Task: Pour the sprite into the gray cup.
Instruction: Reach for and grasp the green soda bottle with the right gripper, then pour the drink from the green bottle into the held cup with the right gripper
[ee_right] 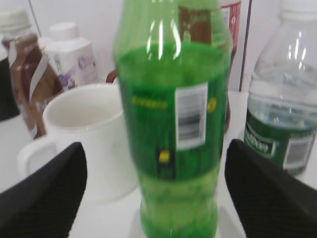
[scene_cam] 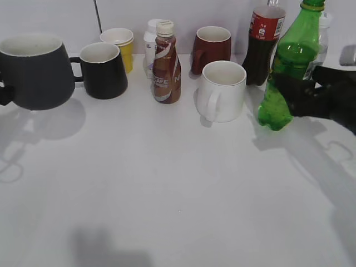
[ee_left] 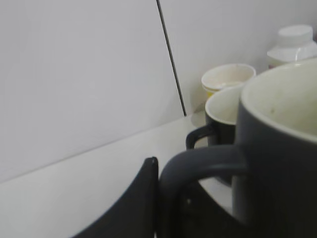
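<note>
The sprite [scene_cam: 292, 61] is a green bottle at the right, leaning right in the exterior view. In the right wrist view it [ee_right: 171, 124] fills the middle. My right gripper [scene_cam: 303, 92] [ee_right: 156, 148] is open, with one finger on each side of the bottle's lower half and a gap showing on the left side. The gray cup [scene_cam: 36, 78] is at the far left. My left gripper [ee_left: 163, 198] is shut on the gray cup's [ee_left: 277, 163] handle; only one finger shows clearly.
A black mug [scene_cam: 104, 69] stands right beside the gray cup. Behind are a yellow cup [scene_cam: 119, 41], a brown coffee bottle [scene_cam: 166, 64], a white bottle [scene_cam: 150, 44] and a maroon mug [scene_cam: 213, 49]. A white mug [scene_cam: 222, 92], a cola bottle [scene_cam: 264, 47] and a water bottle [ee_right: 285, 114] crowd the sprite.
</note>
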{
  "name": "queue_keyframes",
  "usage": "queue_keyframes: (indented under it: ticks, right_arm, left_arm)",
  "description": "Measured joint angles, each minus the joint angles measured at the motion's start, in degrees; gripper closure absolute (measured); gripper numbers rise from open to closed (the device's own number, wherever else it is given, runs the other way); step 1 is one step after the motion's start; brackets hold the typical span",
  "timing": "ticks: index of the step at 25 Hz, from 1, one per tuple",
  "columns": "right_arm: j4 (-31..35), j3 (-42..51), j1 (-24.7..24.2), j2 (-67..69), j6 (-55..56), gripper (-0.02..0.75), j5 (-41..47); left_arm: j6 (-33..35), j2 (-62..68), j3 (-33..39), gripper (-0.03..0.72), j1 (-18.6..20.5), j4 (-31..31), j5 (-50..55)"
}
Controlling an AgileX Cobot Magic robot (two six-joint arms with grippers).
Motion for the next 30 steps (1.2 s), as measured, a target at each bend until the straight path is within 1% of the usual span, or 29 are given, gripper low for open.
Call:
queue_keyframes:
  ticks: [3,5,8,10,12,13,14,16,20,24,26,30]
  right_arm:
    - [-0.29,-4.59,0.0,0.16,0.38,0.075,7.19]
    - [-1.69,-7.62,0.0,0.22,1.4,0.075,9.9]
    - [-5.68,-12.43,0.0,0.39,4.84,0.075,12.37]
    - [-9.26,-15.47,0.0,0.89,8.04,0.075,14.68]
    - [-11.76,-17.8,0.0,1.97,10.02,0.089,17.92]
    - [-12.57,-18.28,0.0,2.47,10.54,0.108,19.07]
    - [-13.06,-18.58,0.0,2.99,10.86,0.146,20.5]
    - [-13.61,-18.71,0.0,3.49,11.01,0.256,21.12]
    - [-16.01,-18.75,0.0,2.96,11.65,0.258,21.25]
    - [-24.47,-18.44,1.31,-2.25,11.76,0.258,26.36]
    - [-26.92,-18.47,3.39,-6.4,9.67,0.258,29.41]
    - [-28.11,-21.35,11.52,-13.23,1.98,0.258,39.9]
  left_arm:
    - [0.0,-1.24,0.0,0.644,0.0,0.07,0.0]
    - [-0.06,-1.84,0.0,0.644,0.0,0.53,0.05]
    - [-0.27,-2.29,0.0,0.644,-0.24,3.25,0.0]
    - [-0.27,-2.28,0.0,0.644,-1.35,4.77,0.52]
    - [-0.27,-2.28,0.0,0.644,-3.37,5.5,1.83]
    - [-0.27,-2.28,0.0,0.644,-4.52,5.63,2.95]
    - [-0.27,-2.28,0.0,0.644,-5.47,5.85,3.92]
    - [-0.27,-2.28,0.0,0.644,-7.77,6.01,5.12]
    - [-0.27,-2.28,0.0,0.644,-12.04,6.15,5.54]
    - [-0.84,-3.13,0.01,0.644,-17.08,4.65,6.19]
    - [-1.66,-4.29,0.01,0.644,-20.27,3.21,6.6]
    - [-1.66,-5.96,-2.13,0.644,-26.7,2.11,13.15]
